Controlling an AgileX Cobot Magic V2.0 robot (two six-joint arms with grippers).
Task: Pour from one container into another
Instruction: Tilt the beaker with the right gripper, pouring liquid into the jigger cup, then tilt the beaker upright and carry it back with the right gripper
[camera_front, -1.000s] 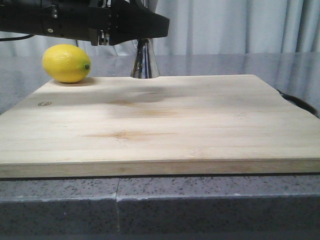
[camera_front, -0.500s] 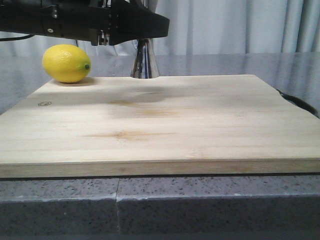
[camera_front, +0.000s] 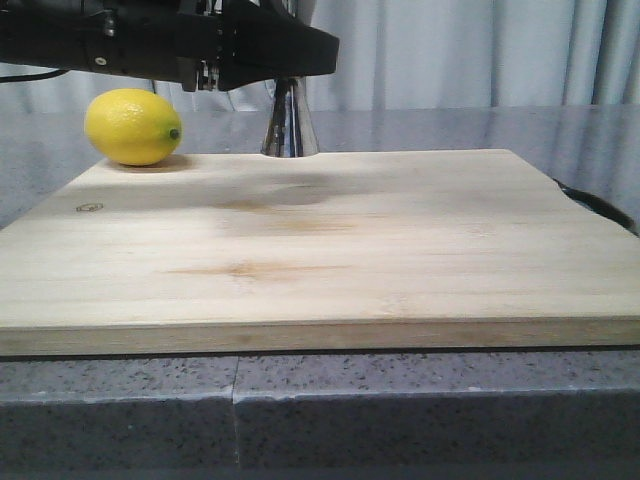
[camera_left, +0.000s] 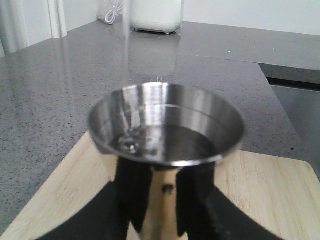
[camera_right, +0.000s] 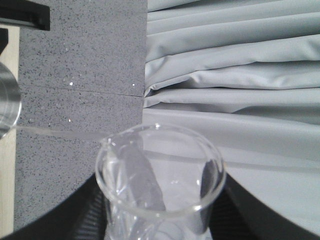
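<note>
Liquid runs in a thin clear stream from the lip of the glass beaker (camera_right: 160, 180) toward the steel jigger (camera_left: 165, 130), whose rim shows at the left edge of the right wrist view. The right gripper (camera_right: 160, 220) pinches the beaker, tilted, its dark fingers (camera_right: 90, 210) on either side of the glass. The left gripper (camera_left: 160, 200) clamps the jigger's narrow waist; liquid pools in its upper cup. In the front view the jigger is held in the air at the top centre, above the wooden board (camera_front: 320, 250) on the counter (camera_front: 400, 410), with a lemon (camera_front: 133, 126) at upper left.
</note>
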